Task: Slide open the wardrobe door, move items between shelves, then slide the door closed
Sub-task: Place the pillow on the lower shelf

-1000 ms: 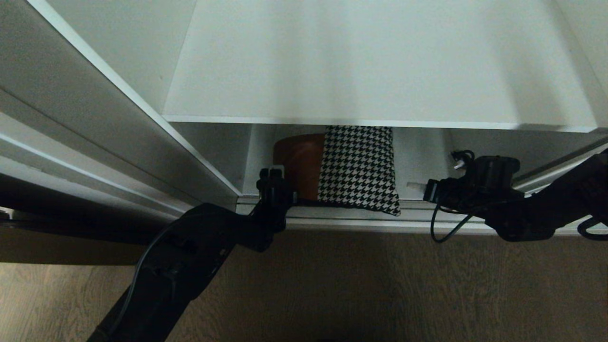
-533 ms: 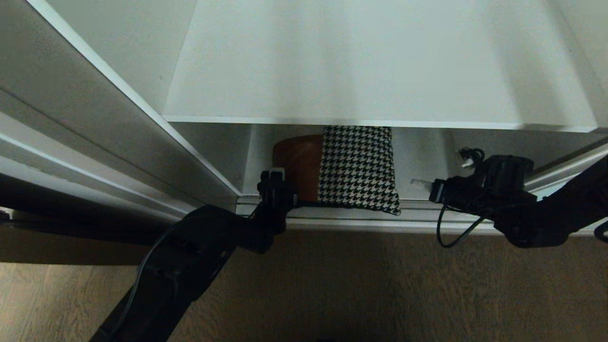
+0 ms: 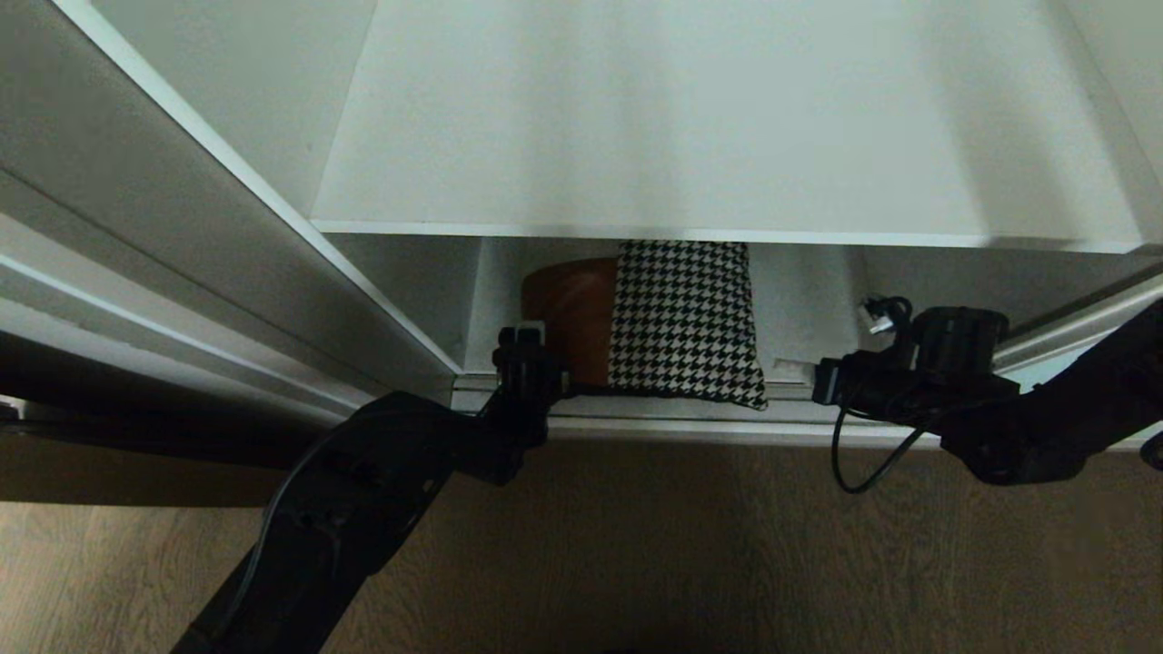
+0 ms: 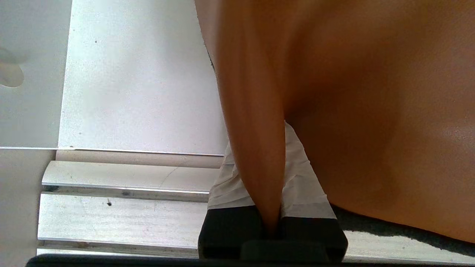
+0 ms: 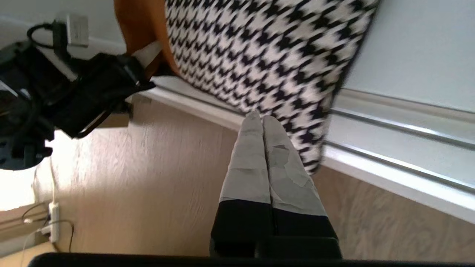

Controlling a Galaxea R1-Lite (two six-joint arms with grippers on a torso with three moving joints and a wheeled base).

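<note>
Bottom shelf (image 3: pixel 809 300) — left gripper (image 4: pixel 272 207) jaws clamped on cushion (image 3: pixel 677 318) tan edge — right gripper (image 5: pixel 262 122) jaws together, empty

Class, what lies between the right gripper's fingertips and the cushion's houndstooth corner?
Nothing: in the head view, only bare door track separates the shut right gripper from the cushion.

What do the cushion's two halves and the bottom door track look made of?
Cushion: the tan half looks like smooth leather or faux leather, with a soft sheen; the houndstooth half looks like woven fabric. Track: apparently brushed aluminium, silvery with fine streaks.
</note>
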